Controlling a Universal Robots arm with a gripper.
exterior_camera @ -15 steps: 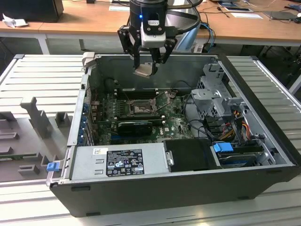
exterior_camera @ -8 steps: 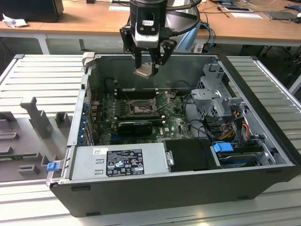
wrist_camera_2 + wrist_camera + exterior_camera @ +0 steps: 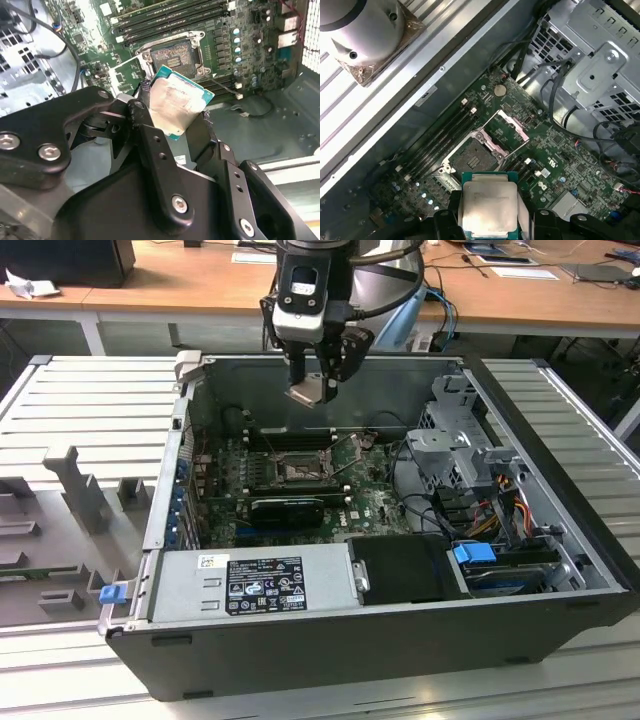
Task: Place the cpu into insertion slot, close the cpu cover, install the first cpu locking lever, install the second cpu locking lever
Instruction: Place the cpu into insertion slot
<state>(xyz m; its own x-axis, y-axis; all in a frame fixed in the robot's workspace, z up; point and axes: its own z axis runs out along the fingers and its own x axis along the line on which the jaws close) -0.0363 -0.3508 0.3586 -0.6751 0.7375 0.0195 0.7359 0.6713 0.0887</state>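
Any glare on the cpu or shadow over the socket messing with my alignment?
Second wrist view: cpu face glares pale, insertion slot evenly lit. First wrist view: both evenly lit, bright washout on the round metal part. Exterior view: case interior dim.

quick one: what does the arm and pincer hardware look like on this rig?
Arm: rounded silver-grey wrist housing. Pincer: black body with a pale grey front panel. Its two fingers are black flat-link bars, pinned together with silver screw heads.
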